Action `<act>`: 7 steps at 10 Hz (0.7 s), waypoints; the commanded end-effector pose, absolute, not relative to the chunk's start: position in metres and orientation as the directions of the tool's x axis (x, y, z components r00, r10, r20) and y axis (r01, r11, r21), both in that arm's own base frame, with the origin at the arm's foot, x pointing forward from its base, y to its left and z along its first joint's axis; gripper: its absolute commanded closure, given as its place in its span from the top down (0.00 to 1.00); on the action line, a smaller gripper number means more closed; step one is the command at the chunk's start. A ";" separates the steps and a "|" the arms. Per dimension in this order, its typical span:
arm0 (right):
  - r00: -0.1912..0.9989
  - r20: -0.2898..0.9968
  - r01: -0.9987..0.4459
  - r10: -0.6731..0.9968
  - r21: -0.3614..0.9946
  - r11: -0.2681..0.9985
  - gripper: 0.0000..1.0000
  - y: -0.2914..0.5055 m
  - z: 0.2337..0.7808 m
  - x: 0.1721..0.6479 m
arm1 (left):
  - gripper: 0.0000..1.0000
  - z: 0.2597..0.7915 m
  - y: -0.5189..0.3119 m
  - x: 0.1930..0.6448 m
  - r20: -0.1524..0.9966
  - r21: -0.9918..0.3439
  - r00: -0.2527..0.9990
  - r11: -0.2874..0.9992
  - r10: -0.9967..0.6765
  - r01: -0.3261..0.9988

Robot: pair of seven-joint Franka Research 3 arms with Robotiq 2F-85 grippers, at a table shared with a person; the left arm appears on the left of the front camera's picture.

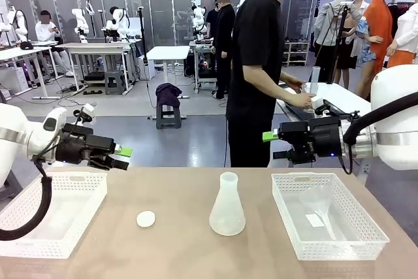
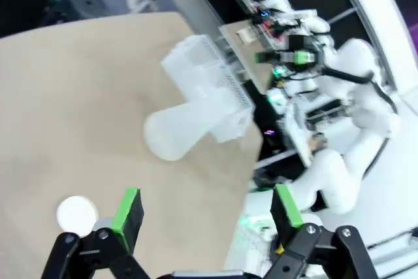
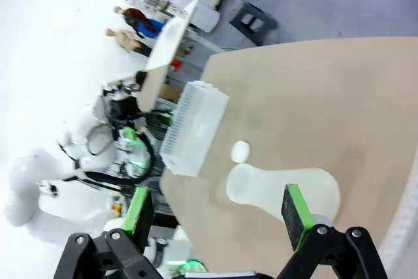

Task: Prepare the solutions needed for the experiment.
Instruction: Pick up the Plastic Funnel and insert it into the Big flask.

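Note:
An empty-looking translucent conical flask (image 1: 227, 212) stands upright at the middle of the table, with a small white round cap (image 1: 145, 219) lying to its left. The solutions are out of view. My left gripper (image 1: 123, 158) hovers open above the table's left side, over the left basket's far corner. My right gripper (image 1: 274, 145) hangs open above the far edge, right of the flask. In the left wrist view the open gripper (image 2: 208, 206) faces the flask (image 2: 179, 132) and cap (image 2: 77, 213). The right wrist view has its open gripper (image 3: 217, 206) just before the flask (image 3: 281, 191) and cap (image 3: 240, 151).
A white mesh basket (image 1: 52, 227) sits at the left, and another (image 1: 366, 230) at the right holds a clear funnel (image 1: 321, 217). A person in black (image 1: 256, 63) stands beyond the far edge, hands at a neighbouring table.

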State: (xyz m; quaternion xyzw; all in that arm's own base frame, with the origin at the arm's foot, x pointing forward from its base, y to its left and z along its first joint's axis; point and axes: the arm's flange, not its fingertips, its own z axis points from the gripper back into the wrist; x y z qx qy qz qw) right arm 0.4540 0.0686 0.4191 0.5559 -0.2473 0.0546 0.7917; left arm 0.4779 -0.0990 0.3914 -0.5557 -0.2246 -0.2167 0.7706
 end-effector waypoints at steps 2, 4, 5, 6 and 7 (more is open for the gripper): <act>0.891 0.387 -0.329 -0.238 0.911 0.248 1.00 0.081 0.402 0.477 | 1.00 0.381 -0.079 0.504 0.549 -0.833 0.832 0.026 -0.080 0.552; 0.919 0.315 -0.287 -0.238 0.947 0.144 1.00 0.075 0.397 0.480 | 1.00 0.378 -0.068 0.507 0.517 -0.851 0.855 -0.138 -0.053 0.506; 0.920 0.308 -0.280 -0.244 0.949 0.144 1.00 0.074 0.393 0.481 | 1.00 0.376 -0.066 0.507 0.505 -0.855 0.862 -0.154 -0.036 0.495; 0.924 0.294 -0.272 -0.245 0.955 0.121 1.00 0.073 0.391 0.482 | 1.00 0.374 -0.066 0.509 0.485 -0.861 0.874 -0.187 -0.027 0.472; 0.925 0.286 -0.269 -0.249 0.958 0.101 1.00 0.072 0.389 0.482 | 1.00 0.375 -0.068 0.509 0.461 -0.868 0.888 -0.214 -0.005 0.449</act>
